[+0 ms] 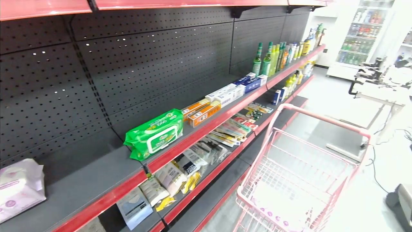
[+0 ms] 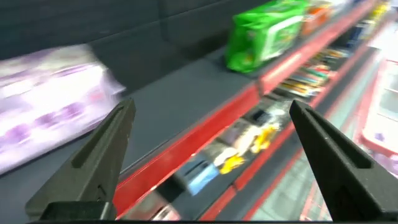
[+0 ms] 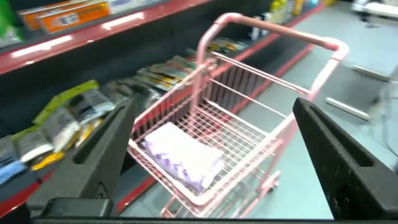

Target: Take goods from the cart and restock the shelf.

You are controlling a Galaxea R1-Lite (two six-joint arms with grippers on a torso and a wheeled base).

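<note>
A pink wire cart (image 1: 299,180) stands in the aisle at the right of the shelf; a white and purple pack (image 3: 183,155) lies in its basket (image 3: 249,130). On the grey shelf (image 1: 87,180) a similar white and purple pack (image 1: 19,188) lies at the far left and a green wipes pack (image 1: 154,133) farther right. My left gripper (image 2: 211,134) is open, held in front of the shelf between the purple pack (image 2: 53,109) and the green pack (image 2: 267,31). My right gripper (image 3: 217,149) is open above the cart, nothing between its fingers.
Orange boxes (image 1: 201,112), white and blue boxes (image 1: 238,87) and green bottles (image 1: 268,59) line the shelf farther right. Small packets (image 1: 180,174) fill the lower shelf. A drinks fridge (image 1: 363,32) and a table (image 1: 383,90) stand across the aisle.
</note>
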